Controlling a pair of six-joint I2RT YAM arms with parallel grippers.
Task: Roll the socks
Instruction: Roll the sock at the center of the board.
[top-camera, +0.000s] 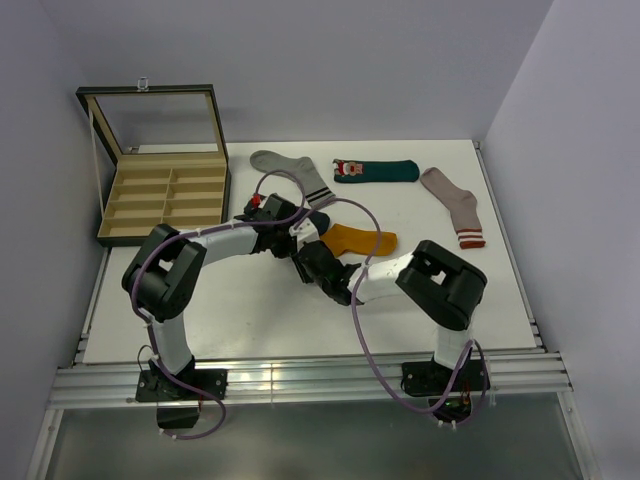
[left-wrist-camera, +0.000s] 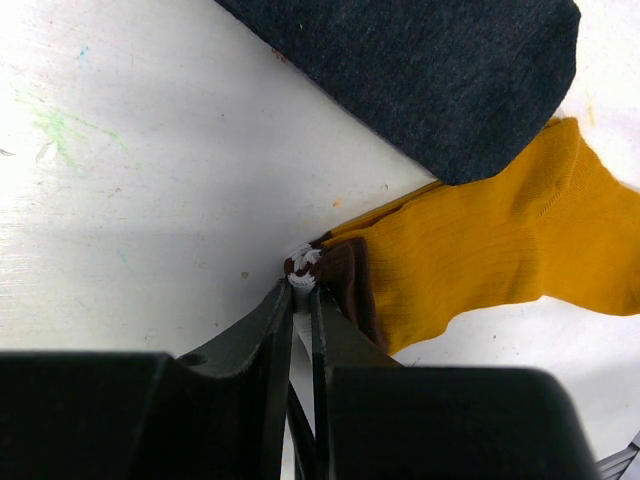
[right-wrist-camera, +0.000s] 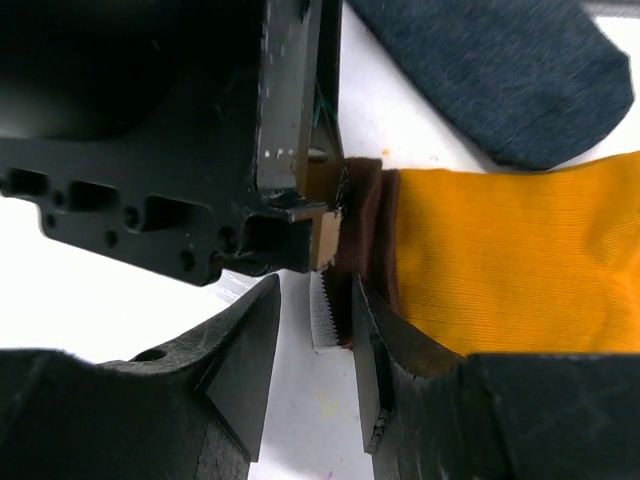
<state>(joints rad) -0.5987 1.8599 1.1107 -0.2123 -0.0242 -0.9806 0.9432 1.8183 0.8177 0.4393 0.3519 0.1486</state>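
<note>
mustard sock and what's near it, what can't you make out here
Top view: the cuff of the mustard sock is hidden under the left gripper and right gripper.
Both wrist views: its far end is cut off by the right edge.
Top view: the navy sock lies mostly under the left arm; the wrist views cut it at the top edge.

No legible text, label, brand, number or sign anywhere in view.

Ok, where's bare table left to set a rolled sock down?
Widest bare stretch: near strip of the table between the left arm and the right arm. Smaller: between the pinkish sock and the near right corner. Crowded: centre, where left claw and right claw meet on the mustard sock beside the navy sock.
</note>
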